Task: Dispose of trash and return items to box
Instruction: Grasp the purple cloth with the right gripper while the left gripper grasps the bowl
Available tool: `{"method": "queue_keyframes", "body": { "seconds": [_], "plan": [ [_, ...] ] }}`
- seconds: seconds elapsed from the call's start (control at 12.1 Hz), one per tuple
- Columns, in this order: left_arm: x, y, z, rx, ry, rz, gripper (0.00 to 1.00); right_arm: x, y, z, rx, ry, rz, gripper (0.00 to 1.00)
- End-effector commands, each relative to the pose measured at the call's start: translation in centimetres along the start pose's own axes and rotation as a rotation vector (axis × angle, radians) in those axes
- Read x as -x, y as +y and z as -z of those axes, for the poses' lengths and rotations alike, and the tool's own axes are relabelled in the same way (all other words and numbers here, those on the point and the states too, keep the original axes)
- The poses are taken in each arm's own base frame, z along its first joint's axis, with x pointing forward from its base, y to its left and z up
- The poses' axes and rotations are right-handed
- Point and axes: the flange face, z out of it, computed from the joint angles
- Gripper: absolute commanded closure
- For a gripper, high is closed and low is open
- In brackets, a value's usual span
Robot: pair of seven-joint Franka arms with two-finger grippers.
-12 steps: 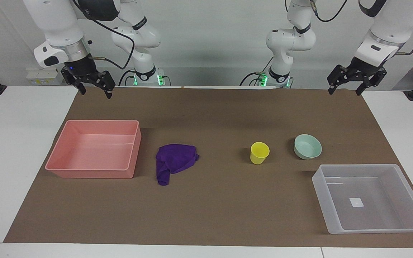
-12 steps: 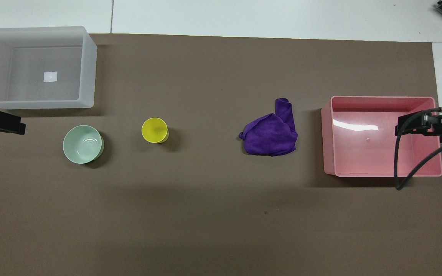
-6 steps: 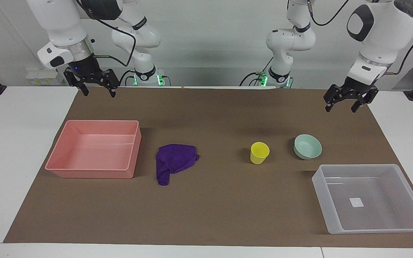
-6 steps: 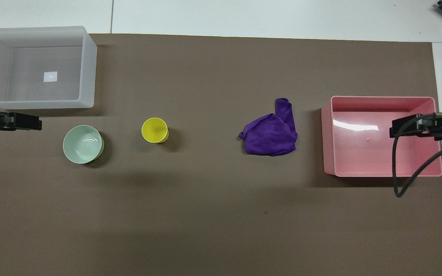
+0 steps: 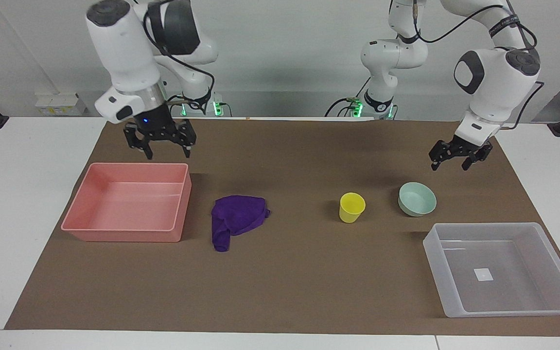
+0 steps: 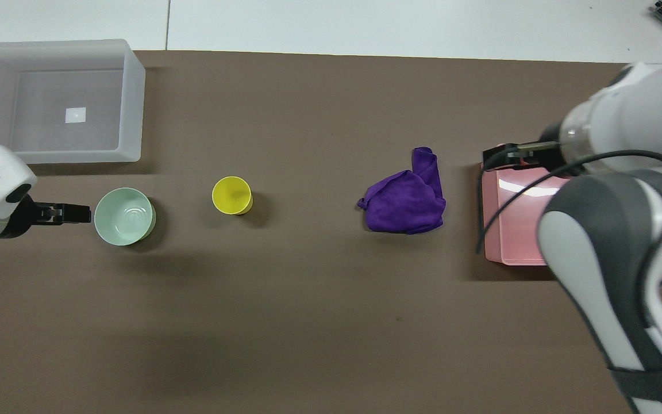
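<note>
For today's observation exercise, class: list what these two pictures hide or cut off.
- Pink tray: overhead view, most of it hidden under the right arm; the facing view shows it whole.
- Left arm: overhead view, cut off by the picture's edge; only its pincer and white wrist beside the green bowl show.
- Both arms' upper parts: facing view, cut off at the top edge.

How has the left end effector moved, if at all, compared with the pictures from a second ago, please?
Yes. In the facing view the left end effector has come down and inward from the mat's corner toward the mint-green bowl, which has not moved. It is open and empty.
</note>
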Motion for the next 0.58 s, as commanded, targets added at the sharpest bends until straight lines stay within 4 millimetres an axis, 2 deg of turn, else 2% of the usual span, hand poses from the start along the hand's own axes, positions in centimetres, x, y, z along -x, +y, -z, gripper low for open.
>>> {"method": "queue_keyframes", "body": {
  "seconds": [0.0,0.17,0.25,0.33,0.41,0.5],
  "plan": [
    [3.3,0.3,-4.2,-0.01,0.033,-0.016,0.0,-2.9,-3.8,-8.1,-0.029,0.027,-0.009,0.0],
    [3.3,0.3,-6.5,-0.01,0.012,-0.019,0.0,-3.2,-4.6,-13.0,-0.038,0.057,-0.008,0.0],
    [2.8,0.2,-7.4,-0.013,0.031,-0.016,0.0,-2.6,-4.7,-15.9,-0.04,0.061,0.003,0.0],
    [2.5,0.1,-8.6,-0.015,0.045,-0.011,0.0,-1.8,-5.8,-18.3,-0.045,0.066,0.019,0.0],
    [2.2,0.1,-9.3,-0.017,0.057,-0.011,0.0,-1.1,-6.4,-19.7,-0.043,0.049,0.031,0.0],
    [2.1,-0.1,-9.8,-0.017,0.059,-0.007,0.0,-0.2,-5.7,-20.9,-0.033,0.027,0.043,0.0]
  ]
}}
